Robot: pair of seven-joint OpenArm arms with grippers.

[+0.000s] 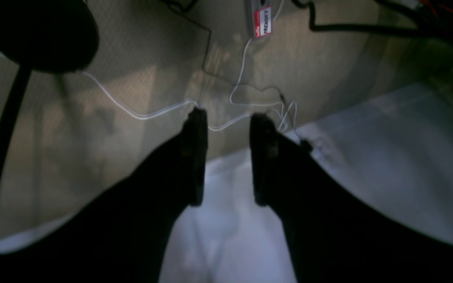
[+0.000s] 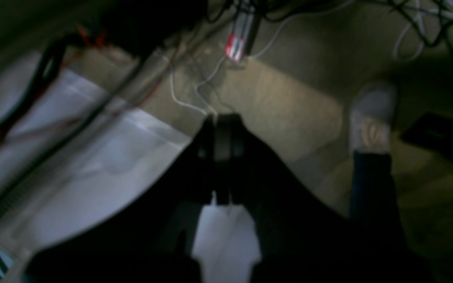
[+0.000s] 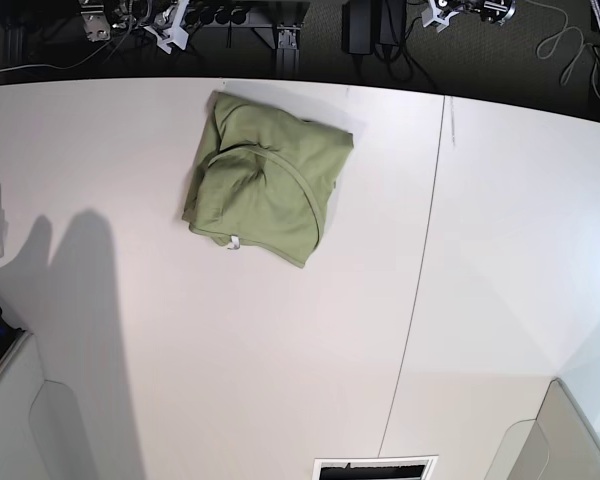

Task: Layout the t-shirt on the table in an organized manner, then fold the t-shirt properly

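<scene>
An olive-green cotton t-shirt (image 3: pixel 265 180) is lying bunched at eleven o'clock on the white matte table (image 3: pixel 480 300); the left gripper (image 1: pixel 228 118) is hanging with jaws apart, the right gripper (image 2: pixel 222 122) with jaws together.

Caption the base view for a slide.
Bunched olive-green t-shirt lying on the white table, left of its dark seam.

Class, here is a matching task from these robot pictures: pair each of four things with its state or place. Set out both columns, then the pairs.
1. t-shirt
2. table
3. left gripper
4. right gripper

a. jaws shut
b. white, with a thin dark seam
c. jaws apart, holding nothing
d. bunched up, lying near the table's far edge

Pairs: 1-d, 2-b, 3-c, 4-a
</scene>
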